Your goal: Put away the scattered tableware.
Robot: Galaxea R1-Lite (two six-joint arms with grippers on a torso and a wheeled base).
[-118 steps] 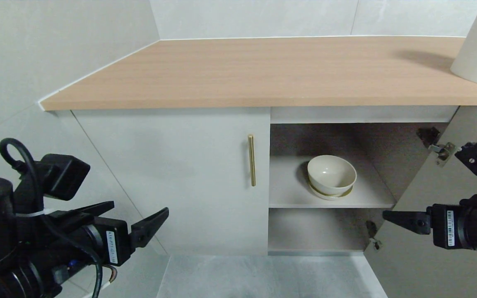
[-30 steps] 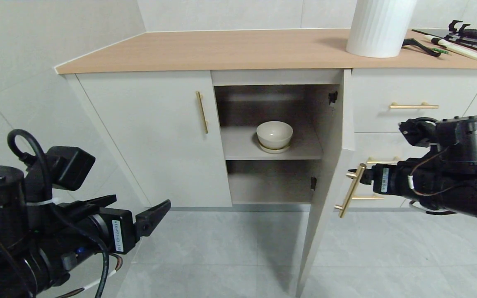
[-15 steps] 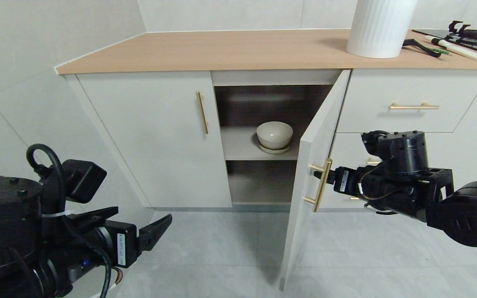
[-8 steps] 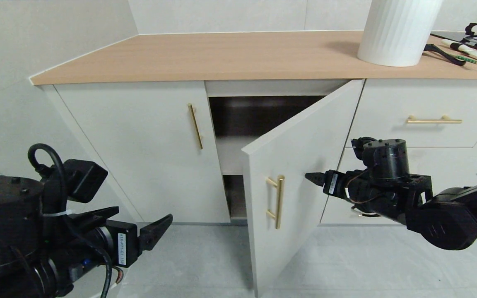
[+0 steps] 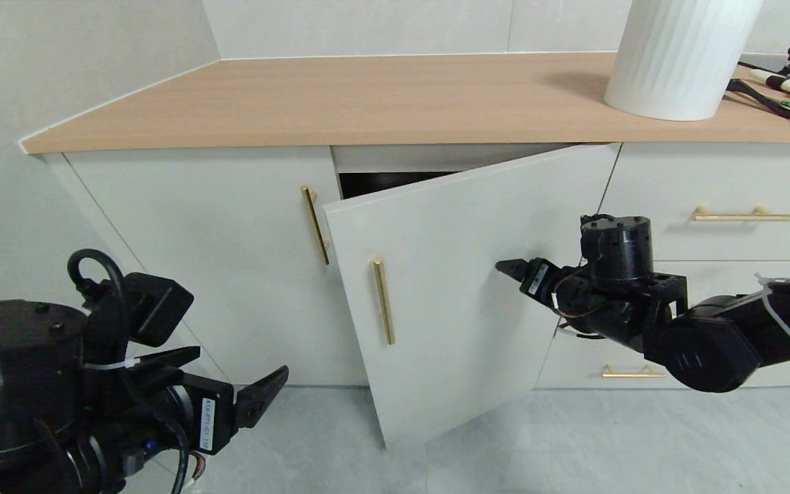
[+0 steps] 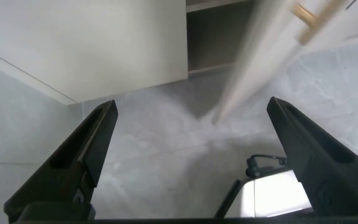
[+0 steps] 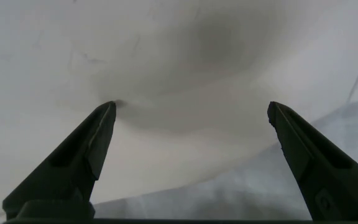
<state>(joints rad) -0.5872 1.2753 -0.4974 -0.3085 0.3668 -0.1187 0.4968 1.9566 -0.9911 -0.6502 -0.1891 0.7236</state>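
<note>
Wooden countertop (image 5: 367, 103) runs across the upper frame, over pale cupboards and a grey tiled floor (image 5: 573, 439); whatever tableware the cupboard holds is hidden behind the cupboard door (image 5: 463, 288), so I cannot tell where it lies; that door hangs ajar mid-frame, a dark slit along its top edge, its brass handle (image 5: 382, 302) free; the right gripper (image 5: 508, 267) is at the door's outer face, right of centre, its fingers spread wide with nothing between them; one fingertip (image 7: 101, 130) seems to rest against the panel, which I take for a push to shut it rather than a pull on the handle; the left gripper (image 5: 241, 363) hangs at lower left, likewise spread and empty, clear of the door's swing; a white ribbed container (image 5: 683, 55) and some utensils (image 5: 779, 89) sit on the counter at upper right.
</note>
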